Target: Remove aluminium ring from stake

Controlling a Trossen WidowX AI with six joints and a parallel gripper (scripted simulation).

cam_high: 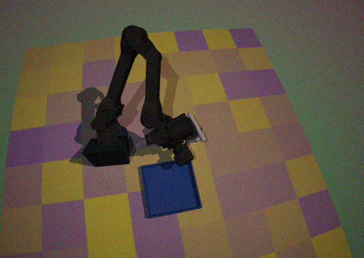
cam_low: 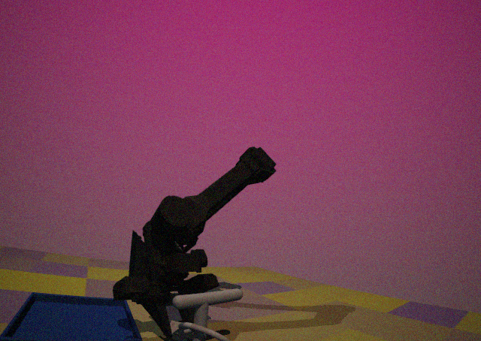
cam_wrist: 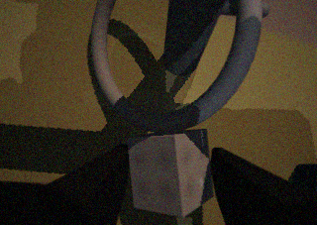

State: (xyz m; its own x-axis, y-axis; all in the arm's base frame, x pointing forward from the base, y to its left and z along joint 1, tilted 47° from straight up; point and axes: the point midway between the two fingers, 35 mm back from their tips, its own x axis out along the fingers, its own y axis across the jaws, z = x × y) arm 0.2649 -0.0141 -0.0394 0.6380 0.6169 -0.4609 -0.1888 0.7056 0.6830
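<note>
The grey ring point(cam_wrist: 246, 52) point(cam_low: 200, 327) surrounds the foot of the stake point(cam_wrist: 198, 17) point(cam_low: 201, 315), below its pale cross-bar point(cam_low: 207, 297) point(cam_high: 197, 127). Its faceted, block-like tab point(cam_wrist: 165, 177) points towards the wrist camera. My gripper point(cam_wrist: 169, 156) point(cam_low: 170, 334) is shut on the tab, with one dark finger on each side. In the top view the fingertips and most of the ring are hidden by the arm. The blue tray point(cam_high: 170, 190) point(cam_low: 77, 318) holds nothing. I cannot tell whether the ring touches the table.
The tray's low raised walls stand close to the stake, and part of my gripper's body overhangs its near corner in the top view. The arm's black base point(cam_high: 107, 152) stands at the left. The cross-bar overhangs the ring. The table point(cam_high: 249, 149) has a patchwork top.
</note>
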